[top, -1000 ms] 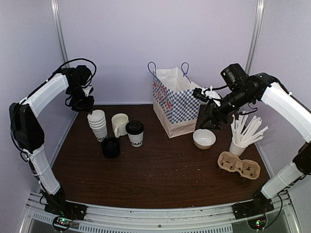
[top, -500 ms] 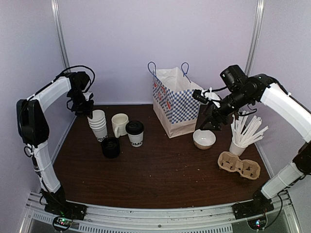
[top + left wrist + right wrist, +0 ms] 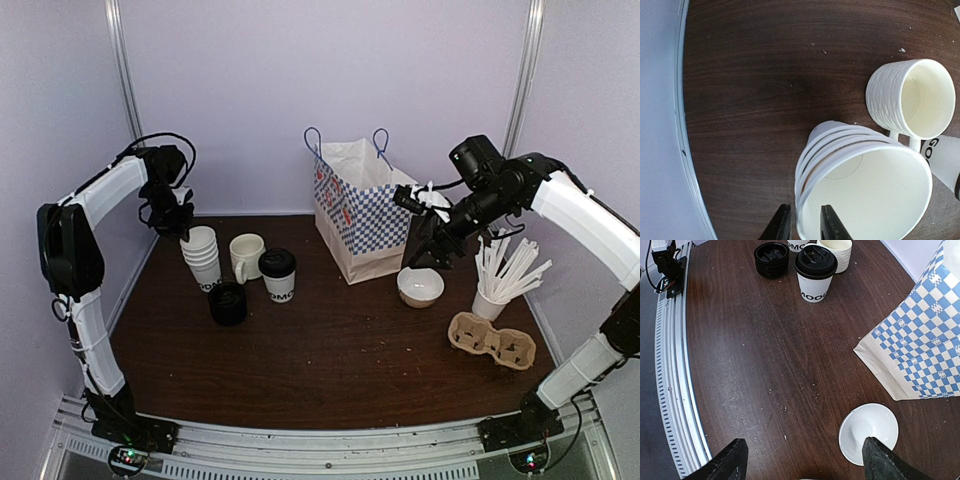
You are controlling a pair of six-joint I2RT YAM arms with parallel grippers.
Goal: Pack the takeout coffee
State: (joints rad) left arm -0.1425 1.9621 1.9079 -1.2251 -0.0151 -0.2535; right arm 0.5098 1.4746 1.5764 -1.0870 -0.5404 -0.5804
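From above, the lidded takeout coffee (image 3: pixel 277 272) stands on the bench (image 3: pixel 340 370), well apart from the checked bag (image 3: pixel 357 215); nothing looks packed yet. Left wrist view: the left pincer (image 3: pixel 804 222) sits narrow astride the rim of the stacked cups (image 3: pixel 860 185). Right wrist view: the right pincer (image 3: pixel 805 462) gapes wide and empty, coffee untouched.

Brightly and evenly lit from overhead, with soft shadows, mild sheen on the table (image 3: pixel 765 365), and wide-angle bowing of the rail (image 3: pixel 670 390).
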